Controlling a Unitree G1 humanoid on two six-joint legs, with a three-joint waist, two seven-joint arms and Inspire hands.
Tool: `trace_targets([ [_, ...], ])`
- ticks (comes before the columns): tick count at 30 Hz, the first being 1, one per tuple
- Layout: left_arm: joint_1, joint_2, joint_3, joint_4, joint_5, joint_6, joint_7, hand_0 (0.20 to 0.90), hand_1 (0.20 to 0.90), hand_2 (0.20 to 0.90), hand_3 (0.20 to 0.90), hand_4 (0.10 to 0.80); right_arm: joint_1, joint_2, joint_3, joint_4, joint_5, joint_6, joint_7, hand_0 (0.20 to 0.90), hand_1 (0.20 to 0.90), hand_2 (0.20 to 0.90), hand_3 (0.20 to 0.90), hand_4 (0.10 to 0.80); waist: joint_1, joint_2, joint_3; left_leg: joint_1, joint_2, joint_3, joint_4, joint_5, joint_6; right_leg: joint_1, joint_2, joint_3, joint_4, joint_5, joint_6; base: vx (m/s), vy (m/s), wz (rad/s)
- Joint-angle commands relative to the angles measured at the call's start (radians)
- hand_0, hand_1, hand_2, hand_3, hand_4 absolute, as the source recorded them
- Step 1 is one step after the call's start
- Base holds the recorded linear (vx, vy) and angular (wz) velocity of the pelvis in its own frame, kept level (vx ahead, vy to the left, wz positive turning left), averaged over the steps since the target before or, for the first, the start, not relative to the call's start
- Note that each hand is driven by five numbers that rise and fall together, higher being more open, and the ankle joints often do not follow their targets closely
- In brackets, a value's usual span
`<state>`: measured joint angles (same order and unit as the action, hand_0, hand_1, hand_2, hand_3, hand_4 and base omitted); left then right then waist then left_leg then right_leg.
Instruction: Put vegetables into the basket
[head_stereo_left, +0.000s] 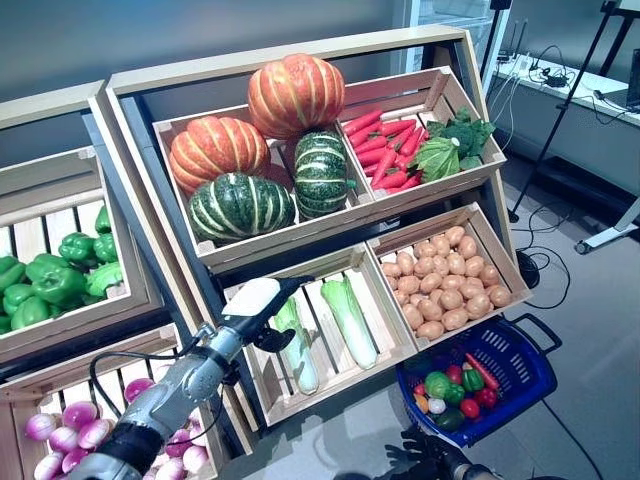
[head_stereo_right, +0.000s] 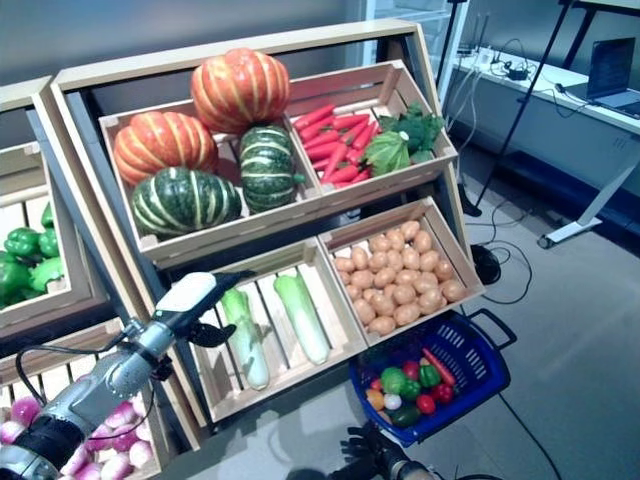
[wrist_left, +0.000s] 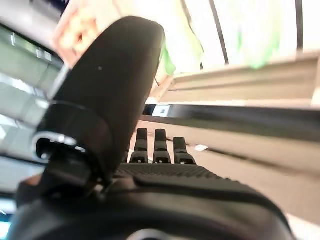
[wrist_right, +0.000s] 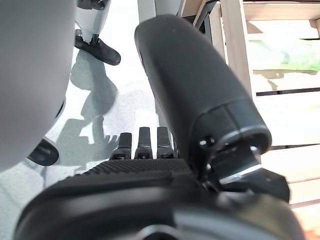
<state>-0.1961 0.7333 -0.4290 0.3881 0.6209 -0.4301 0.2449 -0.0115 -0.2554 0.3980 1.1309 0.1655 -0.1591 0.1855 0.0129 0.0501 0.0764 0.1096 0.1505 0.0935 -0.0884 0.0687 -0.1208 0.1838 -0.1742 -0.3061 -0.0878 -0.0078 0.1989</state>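
Note:
My left hand (head_stereo_left: 258, 305) hovers at the back left of the lower middle crate, open, its fingers (wrist_left: 155, 147) straight. It is right beside a long pale green leafy vegetable (head_stereo_left: 298, 352) that lies in that crate. The blue basket (head_stereo_left: 536, 377) stands on the floor at the lower right. It holds a green pepper (head_stereo_left: 437, 385), red round vegetables (head_stereo_left: 486, 397), a red carrot (head_stereo_left: 482, 371) and a small white one (head_stereo_left: 436, 406). My right hand (head_stereo_left: 418, 452) is low, just left of the basket, open and empty, its fingers (wrist_right: 143, 143) straight over the floor.
A wooden stand (head_stereo_left: 300, 60) with tilted crates fills the middle, and a second stand (head_stereo_left: 60, 190) is at the left. A desk (head_stereo_left: 590, 95) and tripod legs (head_stereo_left: 560, 130) with cables are at the back right. Grey floor (head_stereo_left: 600, 300) lies right of the basket.

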Motion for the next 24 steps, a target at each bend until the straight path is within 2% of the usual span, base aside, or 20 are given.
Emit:
trace_targets([
  [1,-0.183,0.058,0.008,0.058,0.015,-0.014,0.149,0.9,0.9,0.9,0.9,0.8,0.012,-0.024,0.013,-0.031,0.034,-0.051,0.036,0.9,0.9,0.9,0.9,0.8,-0.035,-0.02,0.025,0.001,-0.033,0.075,0.046,-0.058,0.039,-0.068,0.019,0.047,0.12,-0.024,-0.084,0.023,0.095,-0.01],
  [2,-0.184,0.043,0.007,0.086,-0.011,-0.008,0.144,0.9,0.9,0.9,0.9,0.8,0.013,-0.03,0.006,-0.025,0.033,-0.056,0.042,0.9,0.9,0.9,0.9,0.8,-0.037,-0.018,0.03,-0.003,-0.036,0.077,0.058,-0.062,0.039,-0.07,0.017,0.046,0.133,-0.032,-0.086,0.004,0.104,-0.01],
  [5,-0.205,0.018,-0.006,0.138,0.04,0.005,0.195,0.9,0.9,0.9,0.9,0.8,-0.001,-0.043,0.001,-0.023,0.05,-0.066,0.044,0.9,0.9,0.9,0.9,0.8,-0.044,-0.011,0.052,-0.034,-0.032,0.084,0.116,-0.071,0.038,-0.104,0.01,0.047,0.197,-0.055,-0.095,-0.078,0.09,-0.01],
  [8,-0.289,0.02,-0.047,0.228,0.108,0.005,0.316,0.9,0.9,0.9,0.9,0.8,-0.067,-0.084,0.012,-0.054,0.092,-0.058,0.054,0.9,0.9,0.9,0.9,0.8,-0.054,-0.006,0.113,-0.123,-0.017,0.09,0.239,-0.093,0.03,-0.199,-0.004,0.068,0.313,-0.086,-0.113,-0.188,0.104,-0.06],
  [12,-0.395,0.052,-0.119,0.309,0.144,0.0,0.43,0.9,0.9,0.9,0.9,0.8,-0.15,-0.124,0.044,-0.073,0.125,-0.081,0.066,0.9,0.9,0.9,0.9,0.8,-0.064,-0.01,0.184,-0.235,0.01,0.105,0.379,-0.119,0.021,-0.307,-0.021,0.096,0.437,-0.115,-0.127,-0.224,0.066,0.01],
  [17,-0.524,0.112,-0.216,0.382,0.15,0.057,0.429,0.9,0.9,0.9,0.9,0.8,-0.251,-0.171,0.071,-0.131,0.189,-0.091,0.062,0.9,0.9,0.9,0.9,0.8,-0.079,-0.018,0.248,-0.368,0.043,0.108,0.537,-0.164,0.019,-0.44,-0.046,0.122,0.604,-0.162,-0.139,-0.182,0.057,-0.09],
  [24,-0.656,0.174,-0.286,0.445,0.146,0.135,0.478,0.9,0.9,0.9,0.9,0.8,-0.348,-0.243,0.075,-0.193,0.248,-0.056,0.085,0.9,0.9,0.9,0.9,0.8,-0.094,-0.028,0.298,-0.54,0.075,0.092,0.726,-0.239,0.025,-0.626,-0.106,0.169,0.824,-0.224,-0.133,-0.116,0.044,0.02],
])
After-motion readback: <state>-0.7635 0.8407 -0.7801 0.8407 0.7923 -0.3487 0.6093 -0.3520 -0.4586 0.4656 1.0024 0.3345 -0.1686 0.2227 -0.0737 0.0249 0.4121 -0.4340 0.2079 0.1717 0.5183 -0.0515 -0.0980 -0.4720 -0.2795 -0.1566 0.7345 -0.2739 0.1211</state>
